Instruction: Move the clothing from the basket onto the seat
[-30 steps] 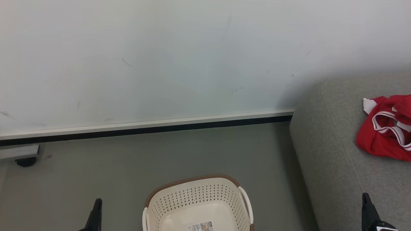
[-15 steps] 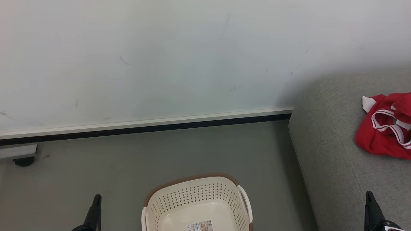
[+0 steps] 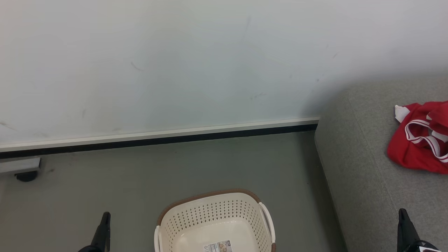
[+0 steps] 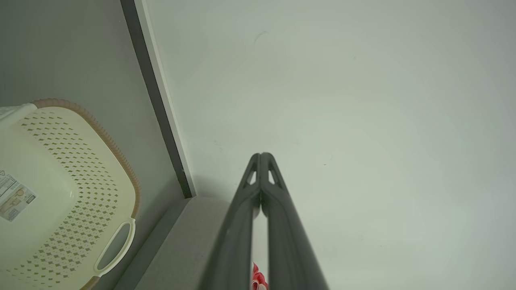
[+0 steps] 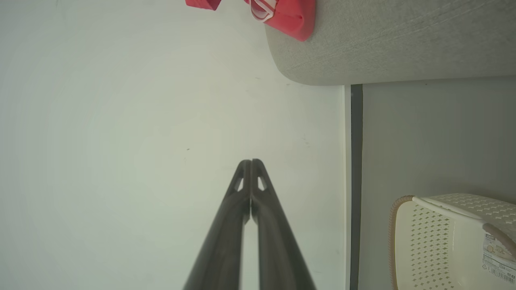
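Note:
The cream-white basket (image 3: 214, 224) with a brown rim stands on the grey floor at the bottom middle; inside it I see just a paper label. Red clothing (image 3: 420, 138) with white trim lies crumpled on the grey seat (image 3: 357, 168) at the right. My left gripper (image 3: 105, 218) is shut at the lower left, left of the basket. My right gripper (image 3: 402, 217) is shut at the lower right, over the seat's front. In the wrist views both pairs of tips meet at the left gripper (image 4: 261, 155) and the right gripper (image 5: 250, 162), holding nothing. The basket (image 5: 451, 241), seat (image 5: 403, 48) and clothing (image 5: 290, 14) also appear there.
A pale wall (image 3: 175, 63) with a dark baseboard (image 3: 157, 141) runs behind the floor. A caster and a grey base (image 3: 21, 168) of some furniture stand at the far left by the wall. Open floor (image 3: 175, 171) lies between wall and basket.
The whole head view shifted slightly, so the camera moved a little. Both grippers stay shut, and the clothing and the basket keep their places.

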